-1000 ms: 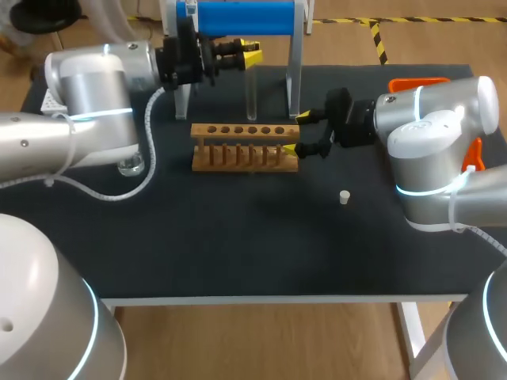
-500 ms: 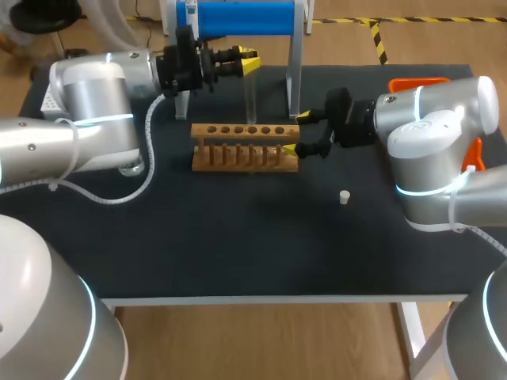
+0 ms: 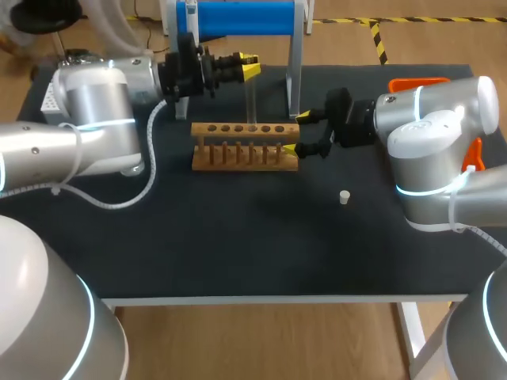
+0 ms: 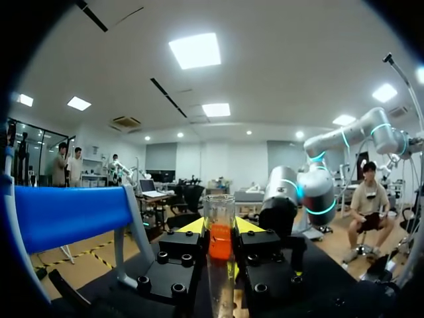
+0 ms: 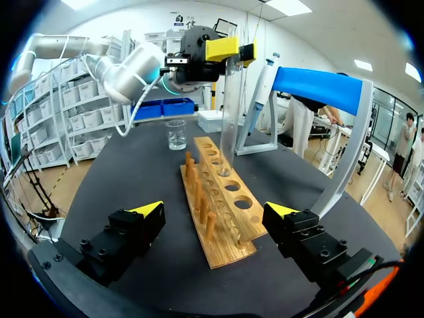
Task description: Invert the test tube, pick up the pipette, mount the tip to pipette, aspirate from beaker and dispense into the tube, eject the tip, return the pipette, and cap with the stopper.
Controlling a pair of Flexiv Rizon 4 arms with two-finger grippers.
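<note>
A small white stopper [image 3: 344, 197] lies alone on the dark desk [image 3: 238, 245], nearest the front edge. Behind it stands a wooden test-tube rack [image 3: 245, 146] with a row of holes along its top. The right gripper [image 3: 299, 133] sits at the rack's right end, its fingers spread wide and holding nothing. Farther back, the left gripper [image 3: 247, 65] has its fingers closed on a clear glass test tube [image 3: 251, 99], held upright with its lower end at a rack hole. A clear glass beaker [image 5: 175, 134] stands to the left of the rack.
</note>
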